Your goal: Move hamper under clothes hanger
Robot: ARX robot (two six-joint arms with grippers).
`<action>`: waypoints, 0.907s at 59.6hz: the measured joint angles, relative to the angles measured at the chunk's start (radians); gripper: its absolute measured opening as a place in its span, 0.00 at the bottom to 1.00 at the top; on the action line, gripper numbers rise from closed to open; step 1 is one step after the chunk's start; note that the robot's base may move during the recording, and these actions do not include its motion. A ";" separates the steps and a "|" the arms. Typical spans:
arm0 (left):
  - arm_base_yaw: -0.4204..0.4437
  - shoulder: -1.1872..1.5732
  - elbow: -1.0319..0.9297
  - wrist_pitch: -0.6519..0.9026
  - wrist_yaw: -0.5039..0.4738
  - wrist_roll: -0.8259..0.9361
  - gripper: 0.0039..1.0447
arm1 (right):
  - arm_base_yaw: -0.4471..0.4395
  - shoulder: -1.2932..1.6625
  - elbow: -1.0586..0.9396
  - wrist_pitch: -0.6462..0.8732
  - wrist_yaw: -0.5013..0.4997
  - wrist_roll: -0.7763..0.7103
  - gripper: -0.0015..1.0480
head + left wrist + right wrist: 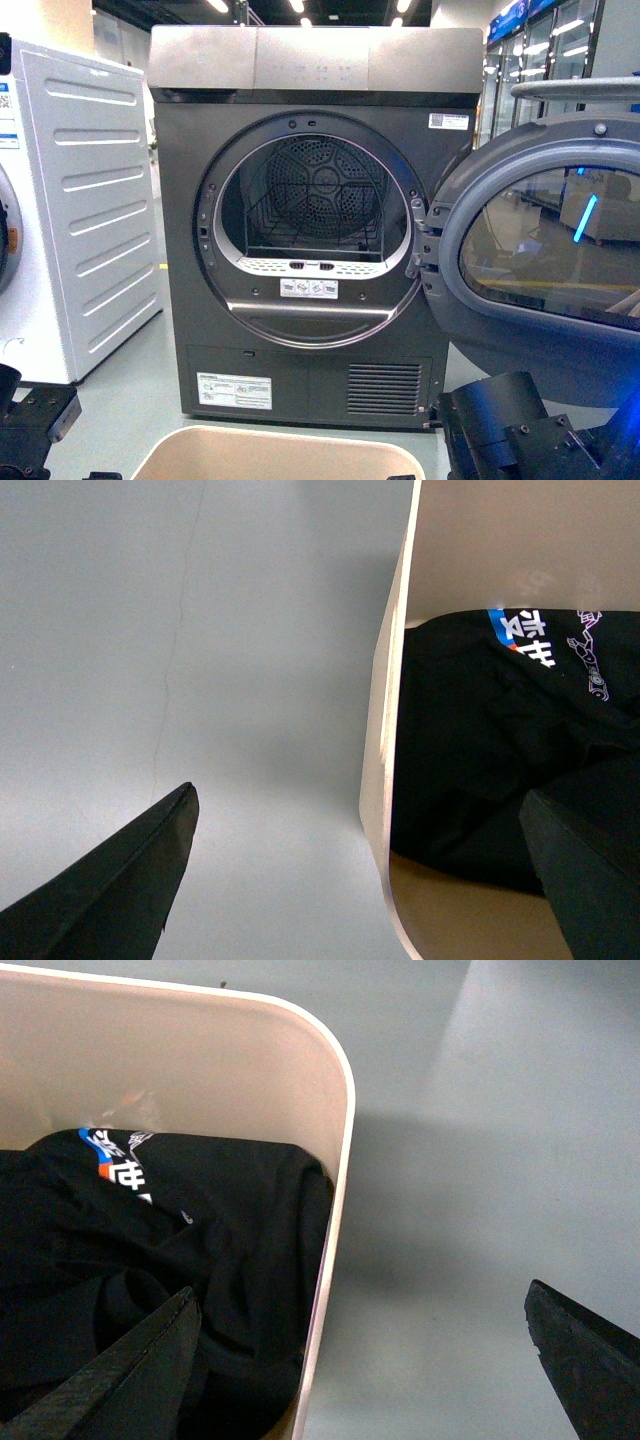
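The beige hamper's rim (280, 440) shows at the bottom of the front view, in front of the dryer. Black clothes with a blue and white print (500, 740) lie inside it. My left gripper (358, 795) is open and straddles the hamper's side wall (385, 680), one finger (120, 890) over the floor and the other (590, 880) over the clothes. My right gripper (360, 1288) is open across the opposite wall (335, 1210), one finger (130, 1380) above the clothes (180, 1260). Neither touches the wall. I cannot make out the clothes hanger.
A dark-grey dryer (310, 80) stands straight ahead, its round door (540, 260) swung open to the right. A white washing machine (80, 200) stands at the left. A grey horizontal bar (580, 88) shows above the door. Grey floor (200, 630) lies on both sides of the hamper.
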 joint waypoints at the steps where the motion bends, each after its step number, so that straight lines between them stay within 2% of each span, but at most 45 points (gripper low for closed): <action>1: 0.001 0.004 0.001 0.006 0.002 0.000 0.94 | 0.002 0.006 0.005 -0.003 0.006 -0.005 0.92; 54: 0.019 0.127 0.086 0.051 0.048 -0.007 0.94 | 0.021 0.137 0.205 -0.148 0.060 -0.020 0.92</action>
